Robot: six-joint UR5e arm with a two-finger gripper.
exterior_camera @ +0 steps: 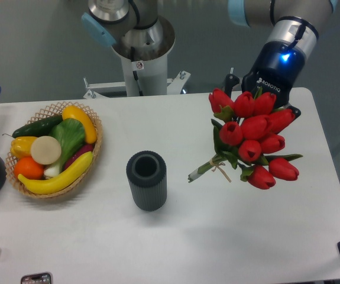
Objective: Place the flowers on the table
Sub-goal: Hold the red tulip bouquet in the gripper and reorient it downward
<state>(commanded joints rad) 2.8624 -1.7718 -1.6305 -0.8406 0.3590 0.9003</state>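
Over the right side of the table, the flowers hang tilted, red heads to the right and tied stems pointing left toward a dark ribbed vase. Behind the blooms sits the gripper; its fingers are hidden, so I cannot tell how it grips. A basket of fruit and vegetables sits far left.

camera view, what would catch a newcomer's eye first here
The bunch of red tulips on the right of the white table stands out most, right under the blue-lit gripper. Next come the dark ribbed vase standing mid-table and the wicker basket of fruit and vegetables on the left.
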